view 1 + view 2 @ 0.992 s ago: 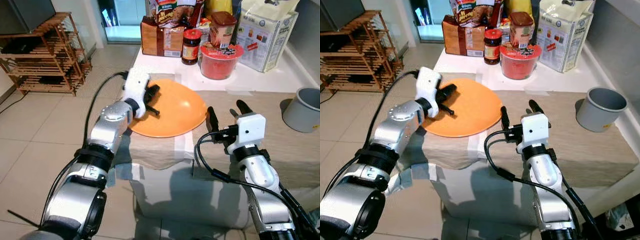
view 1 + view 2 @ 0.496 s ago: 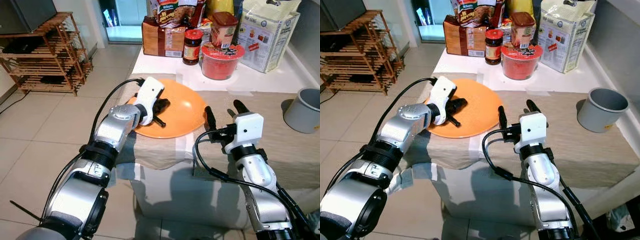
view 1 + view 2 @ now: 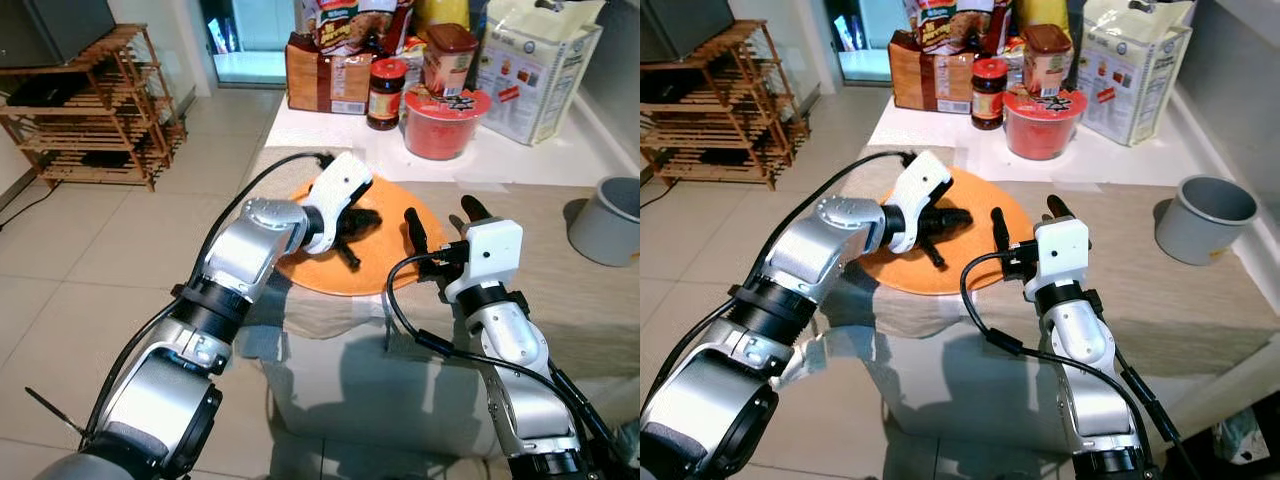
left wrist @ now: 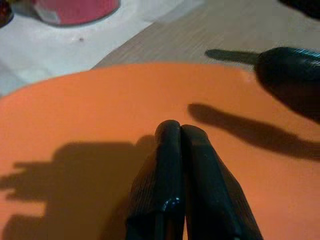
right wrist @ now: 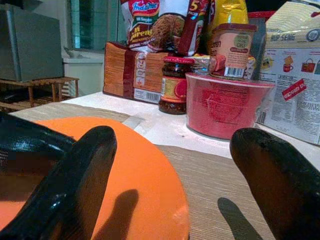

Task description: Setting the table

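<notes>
The left gripper (image 3: 352,232) is pressing down on the orange plate (image 3: 385,272), fingers (image 4: 170,150) pinched together, apparently sliding it across the beige cloth (image 3: 590,290). The right gripper (image 3: 437,222) is hovering spread wide at the plate's three o'clock rim. Best to keep the downward pressure flat and steer clear of the grey cup (image 3: 606,218), further toward three o'clock.

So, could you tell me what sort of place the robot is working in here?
Probably a home kitchen or dining corner: packaged food and a jar crowd the back of the table, an orange plate lies on its cloth, and a wooden rack stands on tiled floor.
</notes>
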`<state>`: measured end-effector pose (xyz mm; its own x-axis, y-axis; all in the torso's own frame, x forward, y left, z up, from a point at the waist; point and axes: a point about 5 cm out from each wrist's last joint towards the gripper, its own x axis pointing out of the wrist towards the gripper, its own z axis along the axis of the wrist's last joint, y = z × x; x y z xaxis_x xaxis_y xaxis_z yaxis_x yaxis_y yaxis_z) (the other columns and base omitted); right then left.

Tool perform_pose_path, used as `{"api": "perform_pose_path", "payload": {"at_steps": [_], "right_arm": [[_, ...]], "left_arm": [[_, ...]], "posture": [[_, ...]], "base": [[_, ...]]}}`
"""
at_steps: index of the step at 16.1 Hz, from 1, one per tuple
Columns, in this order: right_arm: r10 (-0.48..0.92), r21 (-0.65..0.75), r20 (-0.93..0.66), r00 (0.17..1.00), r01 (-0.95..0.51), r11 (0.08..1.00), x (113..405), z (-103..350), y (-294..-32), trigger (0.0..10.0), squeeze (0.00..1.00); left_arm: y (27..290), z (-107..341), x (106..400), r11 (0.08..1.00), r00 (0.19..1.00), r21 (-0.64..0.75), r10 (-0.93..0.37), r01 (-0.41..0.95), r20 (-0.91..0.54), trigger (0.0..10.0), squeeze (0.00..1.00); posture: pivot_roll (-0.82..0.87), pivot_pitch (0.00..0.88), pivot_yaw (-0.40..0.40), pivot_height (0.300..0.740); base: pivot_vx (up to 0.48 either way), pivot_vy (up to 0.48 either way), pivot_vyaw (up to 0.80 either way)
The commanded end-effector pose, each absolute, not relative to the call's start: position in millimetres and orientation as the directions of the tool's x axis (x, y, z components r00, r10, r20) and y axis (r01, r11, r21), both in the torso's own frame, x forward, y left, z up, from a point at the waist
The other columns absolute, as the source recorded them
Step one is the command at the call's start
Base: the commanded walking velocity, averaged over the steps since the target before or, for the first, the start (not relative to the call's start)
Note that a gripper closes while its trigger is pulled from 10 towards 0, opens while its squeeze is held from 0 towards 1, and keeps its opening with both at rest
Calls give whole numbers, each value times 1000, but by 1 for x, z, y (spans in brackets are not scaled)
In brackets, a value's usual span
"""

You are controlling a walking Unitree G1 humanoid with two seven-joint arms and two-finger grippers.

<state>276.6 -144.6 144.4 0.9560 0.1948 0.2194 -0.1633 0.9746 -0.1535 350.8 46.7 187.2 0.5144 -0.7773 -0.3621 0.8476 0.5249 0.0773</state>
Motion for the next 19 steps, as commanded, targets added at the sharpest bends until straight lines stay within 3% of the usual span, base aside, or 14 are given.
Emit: {"api": "perform_pose_path", "payload": {"at_steps": [1,3,5,7,11,14,19], "right_arm": [[203,-141,233,951,-174,975,277,150,-143,10000,0],[204,-128,237,950,-178,976,277,152,-143,10000,0],[200,-119,232,952,-176,977,277,150,-142,10000,0],[199,-117,232,952,-176,977,276,149,-142,10000,0],[184,-122,236,954,-159,980,274,146,-145,10000,0],[157,-144,245,957,-124,982,272,142,-150,10000,0],[155,-147,251,955,-121,982,277,141,-149,10000,0]], "left_arm": [[50,186,350,540,529,79,-768,838,-360,10000,0],[50,202,352,567,568,89,-781,819,-259,10000,0],[54,239,348,610,614,81,-788,788,-45,10000,0],[68,245,340,668,668,82,-744,740,34,10000,0],[102,219,324,805,804,62,-593,590,55,10000,0],[135,187,300,928,928,50,-371,369,43,10000,0],[145,163,284,976,977,65,-211,209,39,10000,0]], "posture": [[-89,0,72,736],[-90,0,72,736],[-90,0,76,736],[-90,0,77,736],[-79,0,80,736],[-68,0,84,736],[-57,0,69,736]], "base": [[0,0,0],[0,0,0],[0,0,0],[0,0,0],[0,0,0],[0,0,0],[0,0,0]]}}
